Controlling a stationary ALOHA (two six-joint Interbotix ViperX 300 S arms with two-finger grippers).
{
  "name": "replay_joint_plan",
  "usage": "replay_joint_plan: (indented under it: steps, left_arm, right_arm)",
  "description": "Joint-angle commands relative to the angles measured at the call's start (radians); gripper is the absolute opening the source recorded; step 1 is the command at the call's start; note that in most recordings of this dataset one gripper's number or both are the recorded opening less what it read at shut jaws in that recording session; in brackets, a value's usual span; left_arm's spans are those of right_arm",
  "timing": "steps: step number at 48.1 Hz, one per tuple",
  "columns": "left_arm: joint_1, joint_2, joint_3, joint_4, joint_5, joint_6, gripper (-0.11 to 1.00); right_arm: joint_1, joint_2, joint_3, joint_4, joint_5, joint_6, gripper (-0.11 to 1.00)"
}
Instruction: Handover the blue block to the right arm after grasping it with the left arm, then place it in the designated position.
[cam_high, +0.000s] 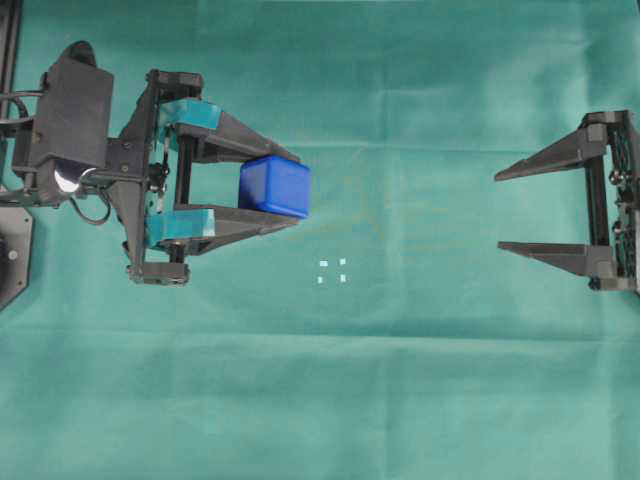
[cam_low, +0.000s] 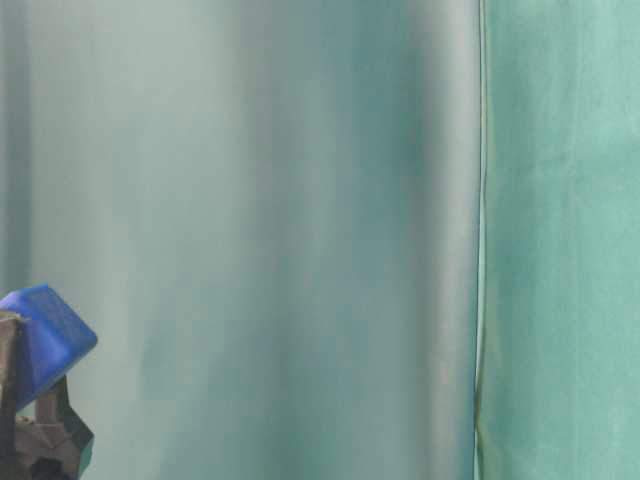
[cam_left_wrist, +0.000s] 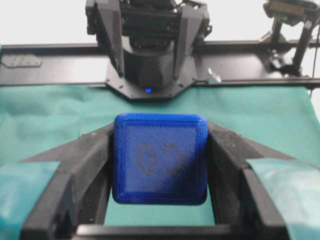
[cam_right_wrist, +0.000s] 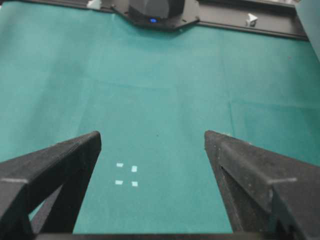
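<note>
Blue block (cam_high: 274, 187): clamped between the bare black fingertips of the left tool (cam_high: 285, 188), raised clear of the green cloth (cam_high: 320, 400) on the table, left of centre; the wrist view showed a faint darker mark on its facing side. Left arm (cam_high: 70, 120): pointed toward the middle. Right tool (cam_high: 497, 211): all black, fingers spread wide, nothing between them, well apart from the block. Designated position (cam_high: 332, 271): four small white marks, bare, just below and right of the block in the overhead view.

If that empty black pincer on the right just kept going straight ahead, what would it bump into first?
Probably not the blue block held in the left pincer facing it: the right pincer is lower and would likely pass beneath it; the green cloth between them shows nothing else.
</note>
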Motion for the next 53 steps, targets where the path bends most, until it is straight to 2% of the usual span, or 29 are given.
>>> replay_joint_plan:
  steps: [1, 40, 44, 53]
  left_arm:
    - [-0.005, -0.012, -0.011, 0.002, -0.014, 0.002, 0.47]
    - [-0.003, -0.011, -0.011, 0.0, -0.002, 0.0, 0.47]
    - [-0.005, -0.011, -0.011, 0.0, 0.002, 0.0, 0.47]
    - [-0.003, -0.011, -0.011, -0.002, 0.006, 0.0, 0.47]
  right_arm:
    - [-0.002, 0.003, -0.028, -0.003, -0.008, -0.002, 0.94]
    - [-0.002, 0.002, -0.043, -0.003, -0.005, -0.006, 0.94]
    - [-0.002, 0.003, -0.052, -0.02, -0.002, -0.015, 0.94]
    - [-0.002, 0.0, -0.086, -0.103, 0.034, -0.043, 0.94]
